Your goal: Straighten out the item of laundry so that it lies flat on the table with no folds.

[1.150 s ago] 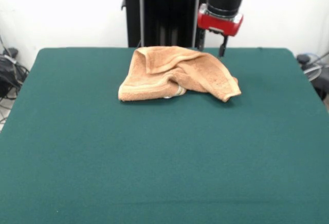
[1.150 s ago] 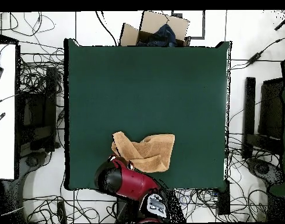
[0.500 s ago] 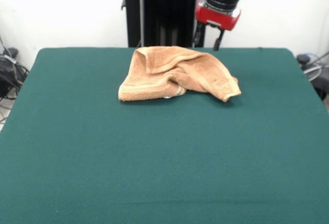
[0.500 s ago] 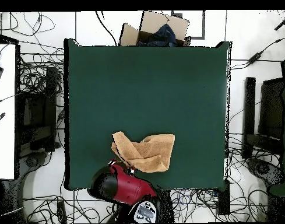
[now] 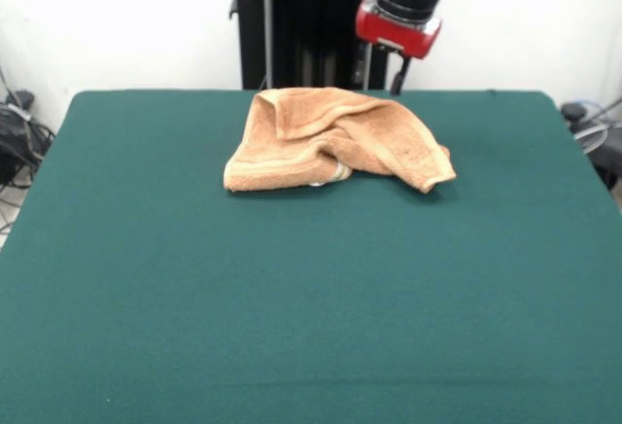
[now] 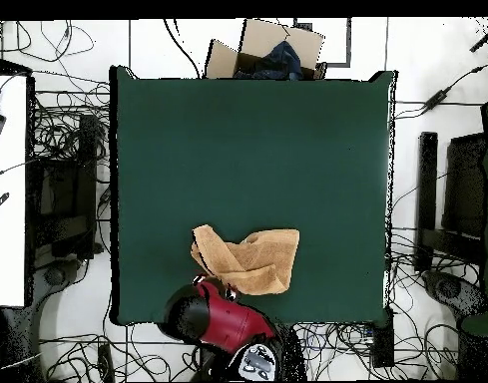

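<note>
The item of laundry (image 5: pixel 335 137) is a peach-orange towel lying crumpled near the far edge of the green table (image 5: pixel 292 298). Its right part is folded over itself and a small white tag shows at its near edge. In the overhead view the towel (image 6: pixel 249 261) lies close to the table's (image 6: pixel 247 150) bottom edge. My gripper (image 5: pixel 382 76) hangs above and behind the towel's far right side, clear of it. It is open, with nothing between its fingers. Seen from overhead, the red arm (image 6: pixel 223 317) sits just below the towel.
A black pedestal column (image 5: pixel 301 20) stands behind the table. A cardboard box (image 6: pixel 272 50) with dark cloth in it sits beyond the table's top edge. Cables cover the floor around the table, and a white desk (image 6: pixel 3 190) stands at the left.
The gripper has shifted left in the front view, away from the towel's far right corner. The towel has not moved.
</note>
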{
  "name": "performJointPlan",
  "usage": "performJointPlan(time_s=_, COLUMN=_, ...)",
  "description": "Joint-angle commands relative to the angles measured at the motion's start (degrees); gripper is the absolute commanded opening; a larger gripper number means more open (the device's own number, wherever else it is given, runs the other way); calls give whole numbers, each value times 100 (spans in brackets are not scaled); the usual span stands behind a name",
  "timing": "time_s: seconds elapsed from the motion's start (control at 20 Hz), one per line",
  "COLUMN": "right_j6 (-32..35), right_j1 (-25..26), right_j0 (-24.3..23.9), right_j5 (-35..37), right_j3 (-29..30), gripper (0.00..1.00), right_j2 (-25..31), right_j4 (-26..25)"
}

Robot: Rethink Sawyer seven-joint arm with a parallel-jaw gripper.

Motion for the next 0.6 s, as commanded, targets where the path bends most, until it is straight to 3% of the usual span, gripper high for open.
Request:
performJointPlan(time_s=0.05, right_j6=1034, right_j1=420, right_j0=230, right_j5=161, right_j3=-413, gripper=100, right_j2=-233, right_j4=209)
performJointPlan(time_s=0.6, right_j6=1259, right_j1=814, right_j0=399, right_j5=-350, right_j3=-501, gripper=100, right_j2=-393, right_j4=323)
